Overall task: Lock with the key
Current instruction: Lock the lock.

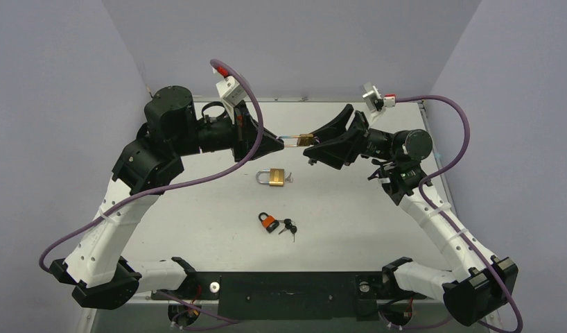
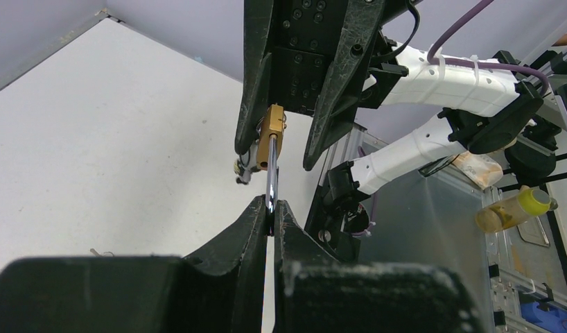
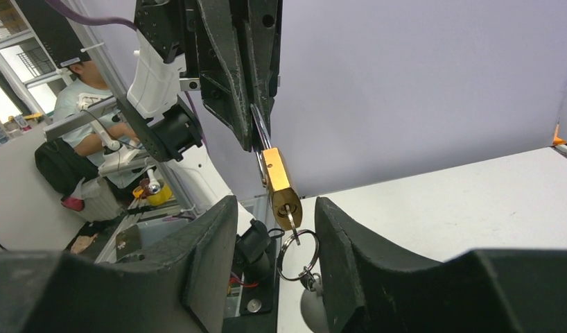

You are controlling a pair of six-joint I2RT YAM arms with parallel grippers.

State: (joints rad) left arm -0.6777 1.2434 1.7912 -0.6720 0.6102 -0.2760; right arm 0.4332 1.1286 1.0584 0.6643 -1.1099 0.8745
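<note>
L gripper [image 2: 271,210] is seen clamped tight on the shackle [image 2: 272,177] of a brass padlock [image 3: 281,182]; no gap is left betw. the fingertips and the steel bar. The padlock is held off the surface, in the air over the far-middle part of the tabletop [image 1: 378,229], nr the far edge, with the shackle pointed at the L arm and the body pointed at the R arm. A key [image 3: 291,220] is seated in the keyhole on the body's end face. A key ring [image 3: 294,255] hangs from it, and sth grey and blurred below the ring can't be made out. R gripper [image 3: 275,201] is placed round the body end, jaws apart: in the R wrist view one finger [image 3: 211,257] is seen each side of the key, w/ daylight on both sides. In the L wrist view one finger appears v. close to the brass body; contact can't be told. Nothing is gripped by the R gripper. A second padlock [image 1: 274,177], brass body w/ silver shackle, is laid flat abt the centre of the tabletop, below the held one in the top view and well apart from both grippers. An orange padlock [image 1: 269,222] is laid closer to the near edge, roughly mid-width, with small black keys [image 1: 289,227] just beside it on its R side. Whether the held shackle is snapped into the body can't be told.
</note>
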